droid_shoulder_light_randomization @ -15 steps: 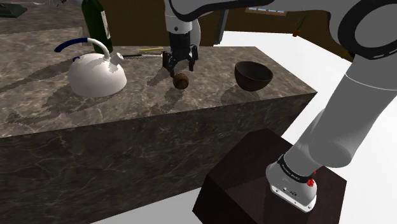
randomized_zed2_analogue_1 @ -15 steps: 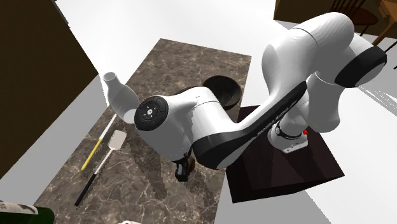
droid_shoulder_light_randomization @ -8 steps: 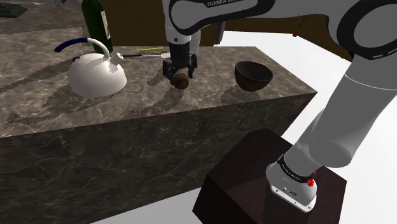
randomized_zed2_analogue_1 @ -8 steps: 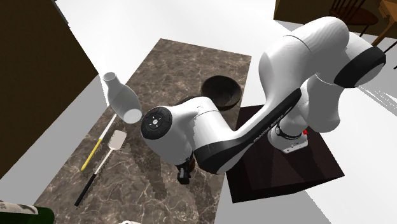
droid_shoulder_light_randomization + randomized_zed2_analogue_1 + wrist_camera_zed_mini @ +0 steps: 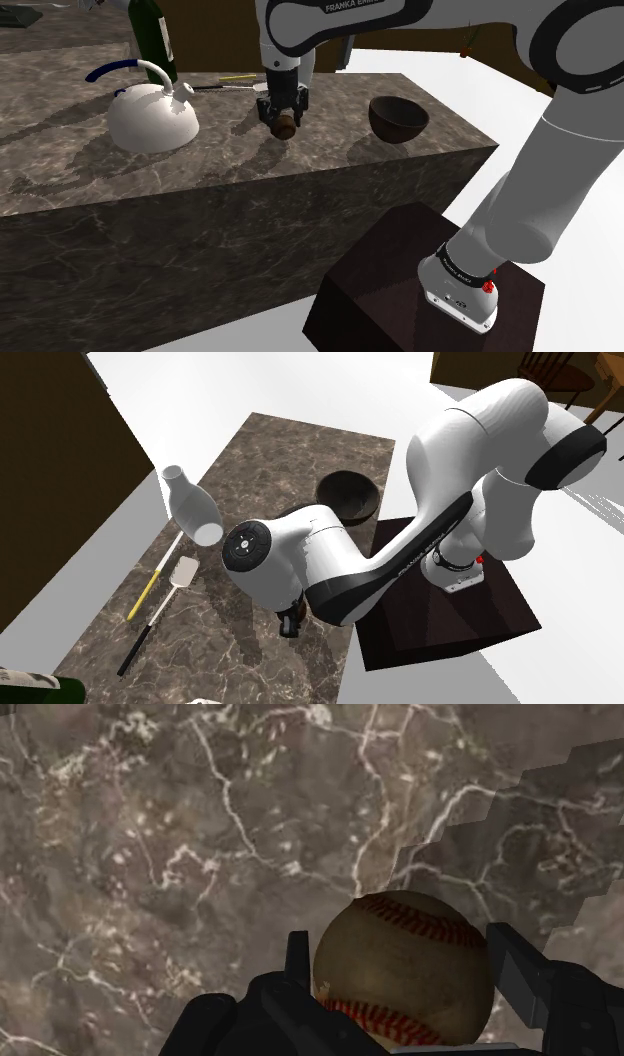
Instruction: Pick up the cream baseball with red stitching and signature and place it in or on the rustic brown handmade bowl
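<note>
The baseball, tan with red stitching, rests on the dark marble counter. My gripper reaches straight down over it, and its black fingers press against the ball on both sides. In the shoulder view the gripper stands low on the counter with the ball showing beneath it. The dark brown bowl sits to the shoulder view's right of the gripper, a short way off. In the second exterior view the bowl lies beyond the arm, and the gripper peeks out under the forearm.
A white kettle with a blue handle stands at the shoulder view's left, with a dark green bottle behind it. A white vase, a spatula and a thin yellow stick lie along the counter's far side.
The gripper dropped from just above the ball down around it, then its fingers went from open to shut on the ball. The ball stays on the counter.
</note>
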Robot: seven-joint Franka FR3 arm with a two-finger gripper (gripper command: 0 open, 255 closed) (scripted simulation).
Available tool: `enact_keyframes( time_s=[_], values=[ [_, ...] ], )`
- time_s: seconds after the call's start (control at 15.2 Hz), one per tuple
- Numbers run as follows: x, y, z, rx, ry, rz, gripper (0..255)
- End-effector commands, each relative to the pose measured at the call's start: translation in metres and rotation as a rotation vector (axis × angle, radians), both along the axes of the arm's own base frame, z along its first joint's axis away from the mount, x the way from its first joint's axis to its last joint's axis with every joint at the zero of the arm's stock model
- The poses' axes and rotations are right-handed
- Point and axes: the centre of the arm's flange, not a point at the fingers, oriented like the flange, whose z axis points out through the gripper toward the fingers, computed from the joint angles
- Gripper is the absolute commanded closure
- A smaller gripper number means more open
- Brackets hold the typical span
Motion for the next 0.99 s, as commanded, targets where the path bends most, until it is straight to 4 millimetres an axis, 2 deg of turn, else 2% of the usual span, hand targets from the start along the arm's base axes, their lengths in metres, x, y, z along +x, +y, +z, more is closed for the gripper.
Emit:
enact_keyframes(
  time_s=[0.0,0.46,0.92],
  values=[
    [0.000,0.000,0.000,0.000,0.000,0.000,255],
    [0.000,0.000,0.000,0.000,0.000,0.000,255],
    [0.000,0.000,0.037,0.000,0.000,0.000,255]
  ],
)
